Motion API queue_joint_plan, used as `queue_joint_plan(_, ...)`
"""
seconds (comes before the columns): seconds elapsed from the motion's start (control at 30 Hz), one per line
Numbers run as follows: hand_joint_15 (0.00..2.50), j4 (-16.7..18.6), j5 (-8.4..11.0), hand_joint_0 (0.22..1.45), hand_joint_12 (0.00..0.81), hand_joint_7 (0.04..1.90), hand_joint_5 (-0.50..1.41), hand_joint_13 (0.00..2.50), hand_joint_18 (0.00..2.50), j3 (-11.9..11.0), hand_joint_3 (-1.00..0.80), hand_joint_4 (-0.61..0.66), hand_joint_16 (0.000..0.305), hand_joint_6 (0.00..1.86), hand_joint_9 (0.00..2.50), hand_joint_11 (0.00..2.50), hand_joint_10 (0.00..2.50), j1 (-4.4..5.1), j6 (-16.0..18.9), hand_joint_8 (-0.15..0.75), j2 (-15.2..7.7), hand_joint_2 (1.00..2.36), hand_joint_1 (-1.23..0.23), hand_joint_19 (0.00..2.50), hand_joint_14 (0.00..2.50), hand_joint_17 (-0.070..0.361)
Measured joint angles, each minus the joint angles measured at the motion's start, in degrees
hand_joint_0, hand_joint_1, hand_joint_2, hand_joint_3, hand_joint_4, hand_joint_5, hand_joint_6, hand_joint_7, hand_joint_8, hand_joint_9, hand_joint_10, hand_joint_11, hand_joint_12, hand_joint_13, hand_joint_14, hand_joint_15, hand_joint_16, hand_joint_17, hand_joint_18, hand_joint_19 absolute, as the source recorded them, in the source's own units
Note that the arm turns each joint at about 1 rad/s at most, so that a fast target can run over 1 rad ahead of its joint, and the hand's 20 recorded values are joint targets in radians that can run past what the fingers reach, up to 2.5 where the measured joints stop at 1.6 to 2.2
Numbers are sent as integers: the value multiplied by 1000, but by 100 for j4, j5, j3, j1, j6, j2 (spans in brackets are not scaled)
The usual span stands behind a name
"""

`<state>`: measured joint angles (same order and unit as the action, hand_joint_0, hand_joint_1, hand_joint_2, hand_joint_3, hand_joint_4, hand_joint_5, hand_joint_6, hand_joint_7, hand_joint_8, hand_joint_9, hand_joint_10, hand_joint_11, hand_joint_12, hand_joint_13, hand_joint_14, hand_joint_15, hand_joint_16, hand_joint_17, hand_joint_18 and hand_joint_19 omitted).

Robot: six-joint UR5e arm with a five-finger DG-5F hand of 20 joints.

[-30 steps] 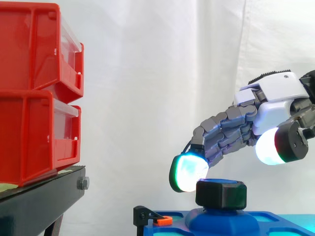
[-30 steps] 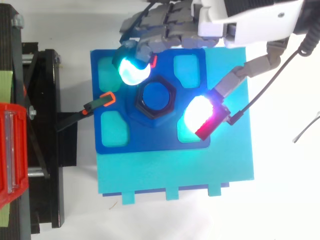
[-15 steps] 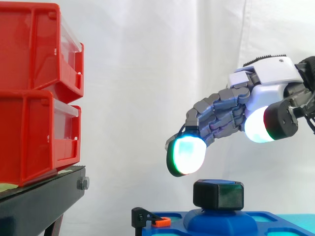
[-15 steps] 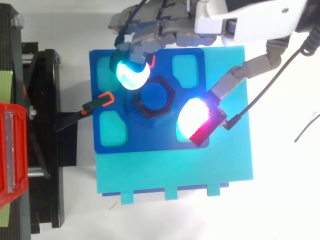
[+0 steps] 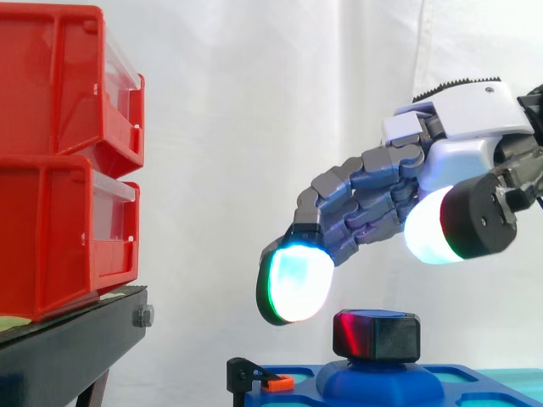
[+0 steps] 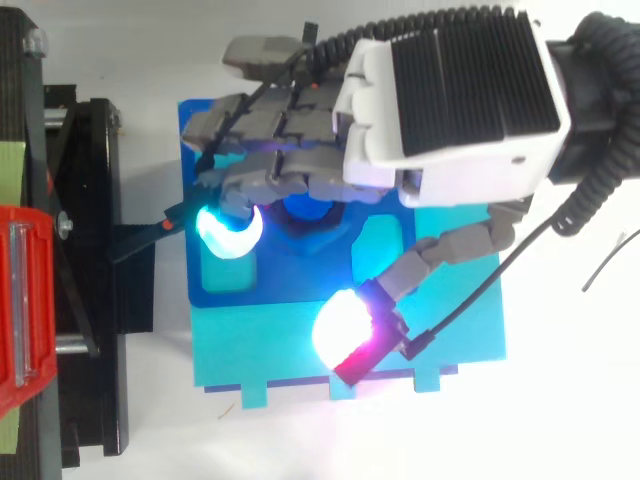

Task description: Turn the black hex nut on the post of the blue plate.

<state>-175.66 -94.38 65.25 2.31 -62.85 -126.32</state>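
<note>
Red bins (image 5: 59, 161) stand on the black stand (image 5: 76, 339) at left. The black hex nut (image 5: 376, 335) sits on the blue plate (image 6: 290, 275) post. The hand (image 5: 462, 140) hovers above it, its fingers relaxed and spread wide, holding nothing. Fingertips (image 5: 293, 287) are clear of the nut.

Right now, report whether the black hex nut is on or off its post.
On: the black hex nut sits atop the post of the blue plate, hand clear above.
</note>
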Motion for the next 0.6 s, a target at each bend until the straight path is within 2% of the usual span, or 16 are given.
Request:
queue_joint_plan(0.1, 0, 0, 32, 419, 410, 868, -190, 228, 143, 37, -500, 288, 55, 502, 265, 0, 0, 48, 1, 325, 1, 1000, -556, 11, 0, 123)
queue_joint_plan(0.27, 0, 39, 70, 424, 407, 867, -190, 225, 141, 114, -500, 284, 54, 503, 271, 0, 0, 76, 1, 323, 1, 1000, -561, 7, 0, 122)
queue_joint_plan(0.6, 0, -7, 59, 427, 405, 867, -188, 225, 138, 169, -500, 284, 54, 502, 277, 0, 0, 38, -7, 325, 2, 1000, -560, 15, 0, 121)
